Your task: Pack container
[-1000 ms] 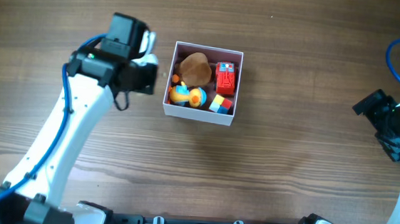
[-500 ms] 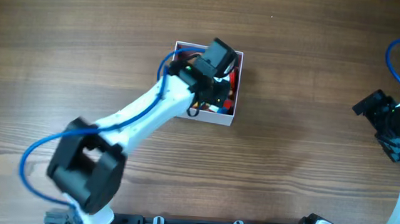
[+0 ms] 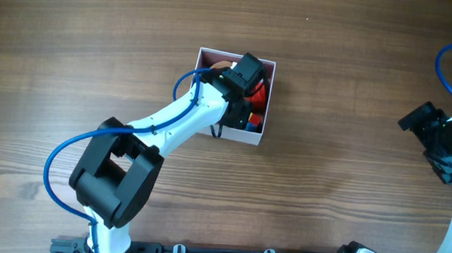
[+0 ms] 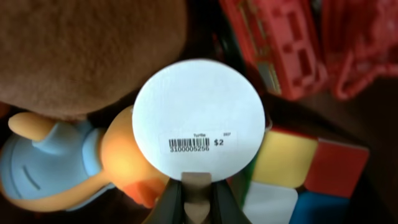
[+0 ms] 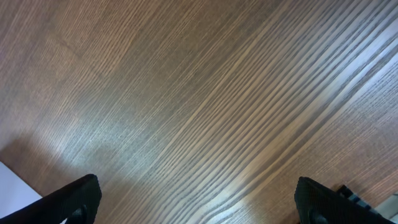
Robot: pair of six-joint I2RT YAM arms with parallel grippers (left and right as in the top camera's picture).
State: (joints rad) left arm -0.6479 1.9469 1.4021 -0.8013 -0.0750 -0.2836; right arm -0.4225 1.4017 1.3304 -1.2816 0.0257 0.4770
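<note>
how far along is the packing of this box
Done: a brown plush, orange-and-blue toy, red toy and colour cube lie in the container. In hand: the left tool is shut on a white price-tagged disc just above them. Left: release it and pull out. The right tool is open over bare table, and no other toys show outside the container.

Table (image 3: 358,88) viewed straight down from the fixed overhead camera, container (image 3: 270,106) placed upper centre of frame, left wrist view pressed close over that container's toys (image 4: 74,50), white disc (image 4: 199,118) filling mid-frame, right wrist view aimed closely down at the wood grain.
</note>
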